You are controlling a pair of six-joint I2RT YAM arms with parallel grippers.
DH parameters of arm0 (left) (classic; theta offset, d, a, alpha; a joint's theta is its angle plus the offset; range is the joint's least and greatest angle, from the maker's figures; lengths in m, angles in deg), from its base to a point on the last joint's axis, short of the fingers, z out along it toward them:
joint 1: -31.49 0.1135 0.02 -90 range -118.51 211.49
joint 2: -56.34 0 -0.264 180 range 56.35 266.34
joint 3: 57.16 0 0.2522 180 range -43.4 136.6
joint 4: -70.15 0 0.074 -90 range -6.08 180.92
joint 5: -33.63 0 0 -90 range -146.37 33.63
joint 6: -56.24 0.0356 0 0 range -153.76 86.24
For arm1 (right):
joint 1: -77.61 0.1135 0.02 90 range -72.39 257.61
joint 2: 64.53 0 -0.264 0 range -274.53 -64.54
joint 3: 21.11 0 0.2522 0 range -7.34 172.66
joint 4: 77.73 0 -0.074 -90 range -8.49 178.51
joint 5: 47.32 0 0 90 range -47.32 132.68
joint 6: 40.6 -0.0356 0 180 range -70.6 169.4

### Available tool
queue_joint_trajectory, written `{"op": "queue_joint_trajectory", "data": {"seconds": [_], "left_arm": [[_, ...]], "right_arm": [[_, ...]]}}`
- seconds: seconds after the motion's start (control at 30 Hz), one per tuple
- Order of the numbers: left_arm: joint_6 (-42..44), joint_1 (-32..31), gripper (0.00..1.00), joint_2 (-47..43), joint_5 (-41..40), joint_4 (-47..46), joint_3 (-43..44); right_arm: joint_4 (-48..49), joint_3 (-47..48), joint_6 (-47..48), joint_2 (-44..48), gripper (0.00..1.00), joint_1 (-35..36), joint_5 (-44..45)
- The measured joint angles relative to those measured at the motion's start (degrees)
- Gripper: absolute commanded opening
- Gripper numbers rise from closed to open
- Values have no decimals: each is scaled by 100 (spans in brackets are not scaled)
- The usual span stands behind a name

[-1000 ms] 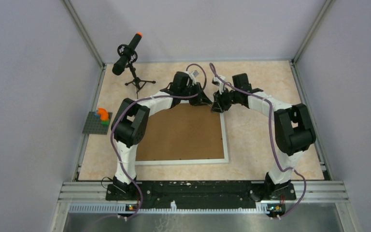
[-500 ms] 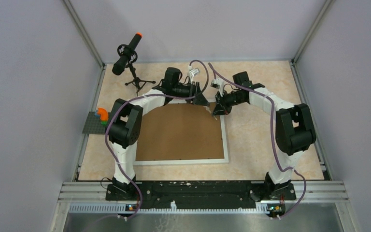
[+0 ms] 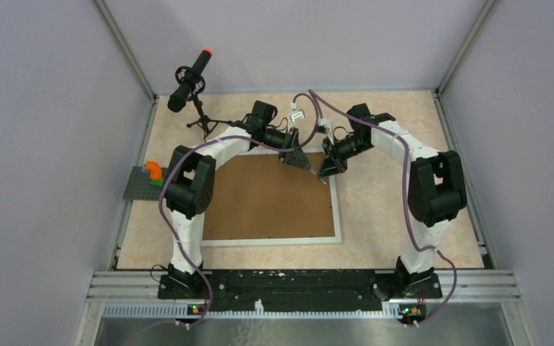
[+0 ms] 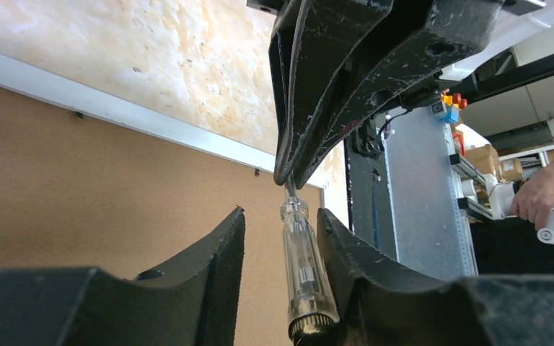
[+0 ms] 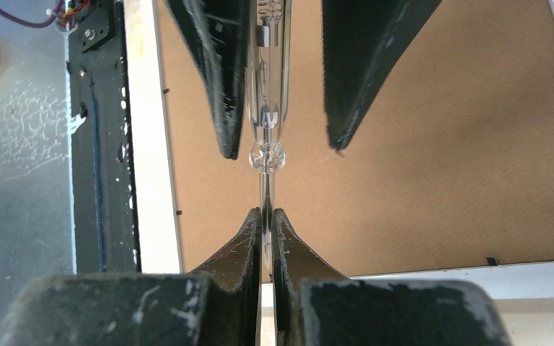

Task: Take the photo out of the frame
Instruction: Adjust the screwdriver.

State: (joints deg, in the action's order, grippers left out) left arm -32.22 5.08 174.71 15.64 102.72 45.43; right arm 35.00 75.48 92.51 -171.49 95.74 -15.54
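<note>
The frame [image 3: 337, 216] is laid face down at the middle of the worktop [image 3: 389, 209], its brown backing board [image 3: 267, 202] uppermost, so the photo is hidden and is judged to lie beneath that board. Nothing has been opened yet; the step in hand is judged to be a handover of a small screwdriver [image 4: 301, 267] above the frame's 1 o'clock corner. The right gripper [image 5: 267, 216] is clamped tight on the thin metal shaft, while the left gripper [image 4: 281, 214] is set partly open around the handle, with one finger close against it and a gap on the other side. Next, a firm hold on the handle is called for before the shaft is let go. The tip would then have to be brought to the small dark tabs [image 5: 489, 260] seen along the board's edge. The handle is clear, hard plastic, round and faceted at its end, and likely slippery. The board looks matt and fibrous, flat and stiff. The frame's border is thin, smooth and white. The worktop is a pale, mottled, stone-like surface.
</note>
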Motion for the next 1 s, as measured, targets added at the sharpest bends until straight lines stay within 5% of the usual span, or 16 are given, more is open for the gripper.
{"op": "queue_joint_trajectory", "data": {"seconds": [0.13, 0.33, 0.37, 0.5, 0.6, 1.0], "left_arm": [[101, -48, 33, 92, 72, 232, 0], [-7, -103, 4, 111, 192, 223, -4], [-37, -114, 0, 111, 184, 168, -17], [-599, -118, 0, 105, 170, -476, -299], [-1320, -76, 0, 72, -81, -1165, -750], [-3971, 282, 0, 13, -1637, -4509, -2068]], "right_arm": [[-280, 81, 186, -107, 0, -4, -4], [-461, 98, 299, -149, 0, -9, 0], [-479, 98, 295, -149, 6, -15, 0], [-435, 98, 74, -149, 44, -96, 55], [-83, 83, -293, -149, 54, -251, 83], [2483, -1058, -3204, 4, 45, -1268, 1202]]}}
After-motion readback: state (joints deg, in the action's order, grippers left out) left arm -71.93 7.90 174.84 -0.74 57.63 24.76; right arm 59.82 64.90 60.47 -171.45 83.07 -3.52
